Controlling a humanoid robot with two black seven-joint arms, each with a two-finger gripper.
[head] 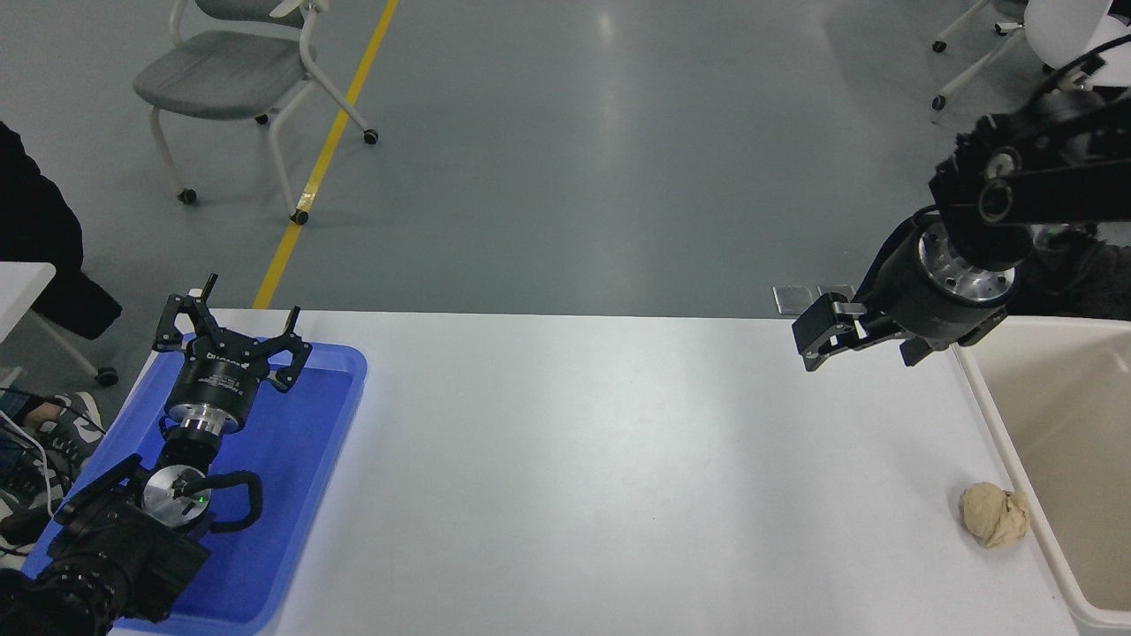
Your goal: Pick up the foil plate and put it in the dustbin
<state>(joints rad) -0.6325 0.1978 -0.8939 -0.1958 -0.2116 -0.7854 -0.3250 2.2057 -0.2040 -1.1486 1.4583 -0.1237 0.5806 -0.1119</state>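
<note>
White table [618, 477] was seen in head view. Dustbin [1051, 424] was noted at its right edge, just right of the right gripper [817, 340], whose finger spacing could not be told. Left gripper [231, 331] was spread wide over a blue tray [300, 495].

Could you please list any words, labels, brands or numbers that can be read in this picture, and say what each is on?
None can be read.
White print on the left gripper body: too small and blurred to read.
Right gripper, dustbin, blue tray, tan lump: no text visible.
</note>
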